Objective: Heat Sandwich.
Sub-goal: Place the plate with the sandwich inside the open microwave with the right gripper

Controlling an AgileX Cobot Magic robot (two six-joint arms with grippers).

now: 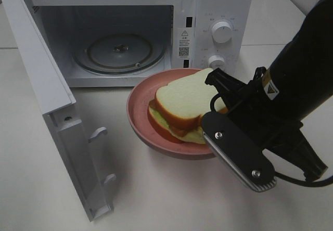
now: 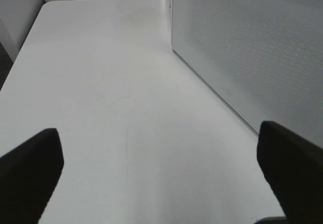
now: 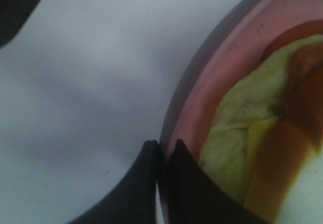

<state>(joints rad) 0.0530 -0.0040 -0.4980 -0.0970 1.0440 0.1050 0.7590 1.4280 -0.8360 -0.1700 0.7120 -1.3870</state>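
Note:
The sandwich (image 1: 182,103) of white bread with tan crust and green and reddish filling lies on a round pink plate (image 1: 138,114) held up above the table, just in front of the open microwave (image 1: 218,12). My right gripper (image 1: 208,128) reaches in from the right and is shut on the plate's near right rim. In the right wrist view its gripper (image 3: 161,151) pinches the pink plate rim (image 3: 202,82) beside the sandwich filling (image 3: 237,133). My left gripper (image 2: 161,156) stands open over bare table, beside the microwave's perforated side wall (image 2: 252,47); the exterior view does not show it.
The microwave door (image 1: 47,95) swings out to the left, reaching far toward the front of the table. A glass turntable (image 1: 119,51) lies inside the cavity. Two control knobs (image 1: 222,31) sit on the right panel. The white table (image 1: 156,200) stretches in front.

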